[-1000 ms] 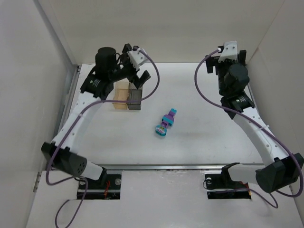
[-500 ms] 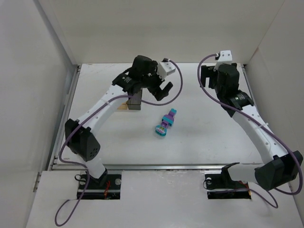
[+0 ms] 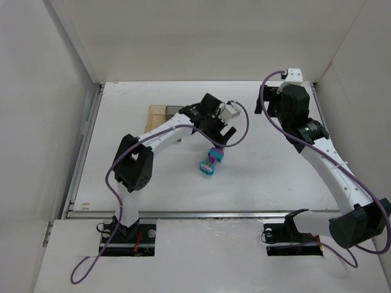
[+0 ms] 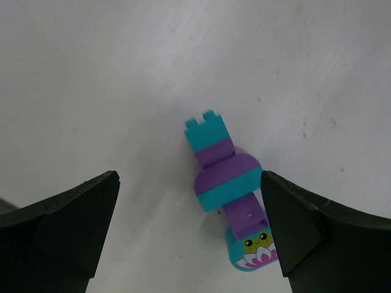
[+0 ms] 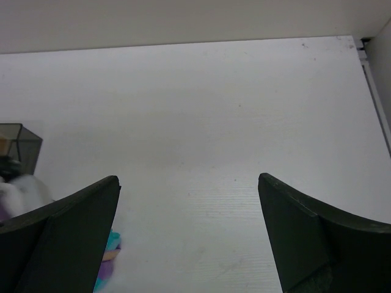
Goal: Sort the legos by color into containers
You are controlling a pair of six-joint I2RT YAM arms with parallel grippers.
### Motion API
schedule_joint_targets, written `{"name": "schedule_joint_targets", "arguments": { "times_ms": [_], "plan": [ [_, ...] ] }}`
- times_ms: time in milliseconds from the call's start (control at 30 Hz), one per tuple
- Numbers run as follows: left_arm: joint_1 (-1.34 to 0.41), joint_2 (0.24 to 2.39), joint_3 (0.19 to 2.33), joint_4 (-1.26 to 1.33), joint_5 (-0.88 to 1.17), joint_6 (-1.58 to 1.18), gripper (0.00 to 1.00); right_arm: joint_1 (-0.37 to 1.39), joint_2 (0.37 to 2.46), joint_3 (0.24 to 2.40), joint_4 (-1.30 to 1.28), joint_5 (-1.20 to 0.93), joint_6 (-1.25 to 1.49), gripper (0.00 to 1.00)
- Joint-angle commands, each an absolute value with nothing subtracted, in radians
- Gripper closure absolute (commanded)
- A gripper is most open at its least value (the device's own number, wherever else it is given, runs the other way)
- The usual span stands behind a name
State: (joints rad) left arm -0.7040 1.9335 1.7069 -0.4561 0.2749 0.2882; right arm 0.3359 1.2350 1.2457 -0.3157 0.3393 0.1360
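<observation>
- L arm (image 3: 164, 130): mounted near-left; elbow folded back nr base, forearm stretched fwd and rightward to mid-desk, wrist bent down.
- L gripper (image 3: 221, 137): pointed down at a slant; fingers (image 4: 67, 229) held wide apart, nothing gripped.
- R arm (image 3: 331, 166): mounted near-right; links extended fwd along right side, wrist raised at far end.
- R gripper (image 3: 267, 102): turned leftward, aimed fwd and slightly down; jaws spread wide, nothing gripped.

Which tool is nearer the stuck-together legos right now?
Left. The left tool hangs open right over the legos, a finger on each side; the right tool is open, well away toward the back right.
</observation>
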Motion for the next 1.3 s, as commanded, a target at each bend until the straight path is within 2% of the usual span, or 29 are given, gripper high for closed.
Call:
{"name": "schedule_joint_targets", "arguments": {
  "times_ms": [0, 333, 500, 733, 800, 1000, 1033, 1133, 1167, 1233, 1267],
  "plan": [
    [-0.727, 1.904, 1.643, -0.500, 0.291, 0.221, 0.00, 0.345, 1.210, 1.258, -0.333, 0.262, 0.209, 0.00],
    [-0.831, 1.946, 1.569, -0.413, 0.183, 0.131, 0.00, 0.345, 1.230, 1.203, -0.342, 0.189, 0.229, 0.00],
    [-0.803, 2.049, 1.618, -0.468, 0.058, 0.026, 0.00, 0.345, 1.241, 1.193, -0.342, 0.189, 0.229, 0.00],
    [-0.802, 2.062, 1.623, -0.491, 0.037, 0.018, 0.00, 0.345, 1.241, 1.193, -0.321, 0.155, 0.206, 0.00],
    [-0.811, 2.062, 1.612, -0.491, 0.037, 0.032, 0.04, 0.345, 1.241, 1.184, -0.311, 0.155, 0.206, 0.00],
    [-0.824, 2.040, 1.562, -0.502, 0.075, 0.041, 0.36, 0.345, 1.241, 1.184, -0.302, 0.127, 0.196, 0.00],
    [-0.824, 2.030, 1.562, -0.502, 0.075, 0.041, 0.49, 0.345, 1.250, 1.175, -0.302, 0.127, 0.196, 0.00],
    [-0.815, 2.019, 1.552, -0.502, 0.106, 0.052, 0.64, 0.345, 1.261, 1.186, -0.302, 0.104, 0.196, 0.00],
    [-0.815, 2.008, 1.540, -0.502, 0.118, 0.052, 0.76, 0.345, 1.270, 1.199, -0.314, 0.104, 0.196, 0.00],
    [-0.815, 1.984, 1.531, -0.502, 0.118, 0.083, 0.86, 0.345, 1.279, 1.232, -0.337, 0.095, 0.186, 0.00],
    [-0.815, 1.973, 1.531, -0.502, 0.118, 0.092, 0.95, 0.345, 1.279, 1.244, -0.356, 0.095, 0.169, 0.00]
  ]
}}
